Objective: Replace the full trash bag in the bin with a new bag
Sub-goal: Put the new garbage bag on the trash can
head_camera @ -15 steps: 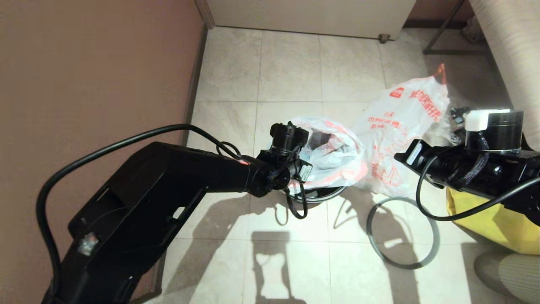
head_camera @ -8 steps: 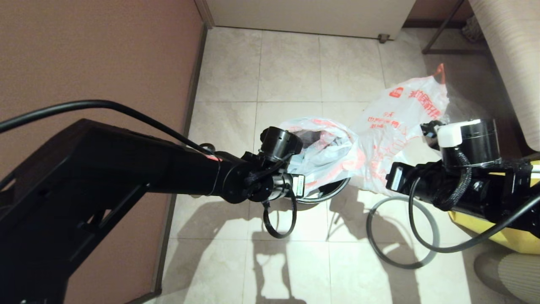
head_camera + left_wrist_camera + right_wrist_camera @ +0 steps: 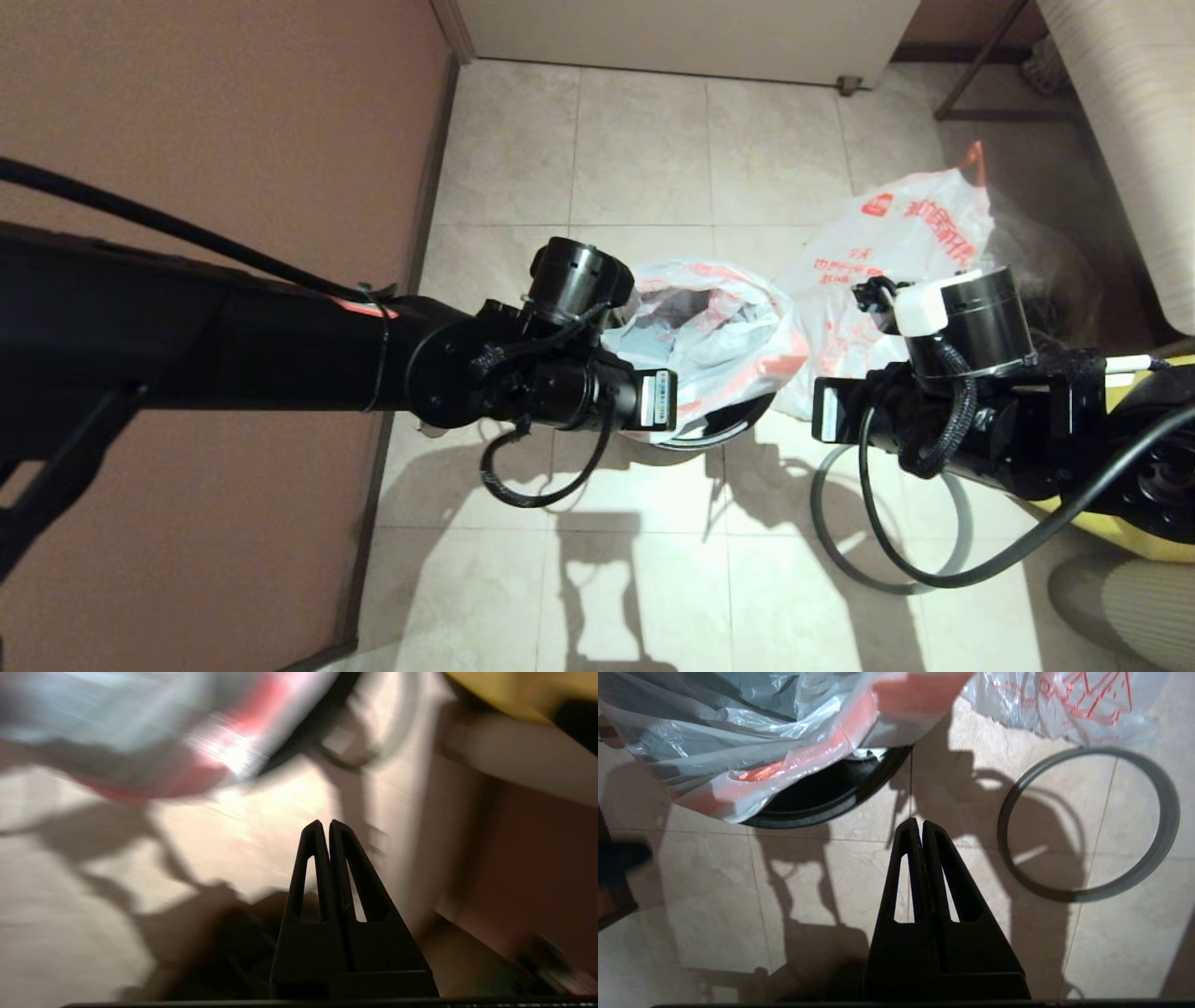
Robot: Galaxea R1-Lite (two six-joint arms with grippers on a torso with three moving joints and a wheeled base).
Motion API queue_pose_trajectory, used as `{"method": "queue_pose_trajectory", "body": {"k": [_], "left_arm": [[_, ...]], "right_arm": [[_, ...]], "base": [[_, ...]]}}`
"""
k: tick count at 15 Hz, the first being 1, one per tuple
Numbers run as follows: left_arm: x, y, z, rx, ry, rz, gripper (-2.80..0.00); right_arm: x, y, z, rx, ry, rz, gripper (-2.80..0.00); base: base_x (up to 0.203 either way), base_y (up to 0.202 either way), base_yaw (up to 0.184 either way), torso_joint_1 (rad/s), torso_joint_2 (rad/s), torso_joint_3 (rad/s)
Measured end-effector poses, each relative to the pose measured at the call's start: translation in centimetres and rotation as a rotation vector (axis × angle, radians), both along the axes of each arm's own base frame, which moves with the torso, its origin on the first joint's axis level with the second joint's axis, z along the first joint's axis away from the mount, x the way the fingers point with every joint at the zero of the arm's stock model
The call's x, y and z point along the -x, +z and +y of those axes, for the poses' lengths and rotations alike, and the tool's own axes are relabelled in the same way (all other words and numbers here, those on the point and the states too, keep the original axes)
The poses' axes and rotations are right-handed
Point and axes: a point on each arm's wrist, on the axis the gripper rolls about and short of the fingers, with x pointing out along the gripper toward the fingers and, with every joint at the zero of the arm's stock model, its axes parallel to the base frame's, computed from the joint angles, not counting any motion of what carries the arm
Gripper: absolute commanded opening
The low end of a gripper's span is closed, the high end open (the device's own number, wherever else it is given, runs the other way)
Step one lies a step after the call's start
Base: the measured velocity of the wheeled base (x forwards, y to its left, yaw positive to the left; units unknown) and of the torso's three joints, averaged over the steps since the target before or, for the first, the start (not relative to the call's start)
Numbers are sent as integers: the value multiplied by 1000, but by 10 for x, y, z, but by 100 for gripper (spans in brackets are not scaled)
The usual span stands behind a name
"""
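Bin first: your small round black plastic bin [image 3: 719,431] stands on the beige tiled floor [image 3: 635,149], with a thin white see-through carrier bag with red print [image 3: 709,336] sitting in it, mouth open, edges draped over the bin wall. Whether bottles are inside, you cannot tell. Second thin white bag with red Chinese print [image 3: 896,252] lies on the tiles just beyond and to the right of the bin, partly rumpled. Separate grey ring rim [image 3: 1087,826] lies flat on the floor right of the bin, apart from it. Your left gripper [image 3: 325,826] hangs above the floor near the bin's left side, fingers pressed together, nothing between them. Your right gripper [image 3: 918,823] hovers over the tiles between bin and ring, fingers also pressed together, holding nothing. Yellow bag [image 3: 1120,523] sits at the right edge under the right arm. Brown wall [image 3: 215,140] runs along the left.
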Motion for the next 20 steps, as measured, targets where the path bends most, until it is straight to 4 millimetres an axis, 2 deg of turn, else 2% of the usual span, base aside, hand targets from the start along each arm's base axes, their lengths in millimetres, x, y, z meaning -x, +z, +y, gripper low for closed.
{"method": "queue_pose_trajectory", "body": {"k": [3, 6, 8, 11, 15, 18, 20], "left_arm": [[39, 28, -15, 311, -225, 128, -280], [55, 50, -27, 487, -136, 108, -280], [73, 60, -34, 534, -133, 128, -280], [89, 74, -33, 566, -153, 129, -280], [107, 83, -34, 573, -190, 149, -280], [113, 92, -30, 587, -202, 138, -280], [109, 101, -23, 583, -160, 106, -280]], "right_arm": [[-8, 7, 16, 48, 28, -35, -280], [-11, 6, 26, 75, 42, -16, -280], [-14, 6, 28, 83, 28, -17, -280], [-12, 7, 28, 85, 21, -25, -280], [5, 9, 21, 101, 48, -22, -280], [10, 15, 19, 85, 76, -37, -280], [6, 16, 23, 121, 9, -58, -280]], "base": [[0, 0, 0, 0, 0, 0], [0, 0, 0, 0, 0, 0], [0, 0, 0, 0, 0, 0], [0, 0, 0, 0, 0, 0], [0, 0, 0, 0, 0, 0], [0, 0, 0, 0, 0, 0], [0, 0, 0, 0, 0, 0]]}}
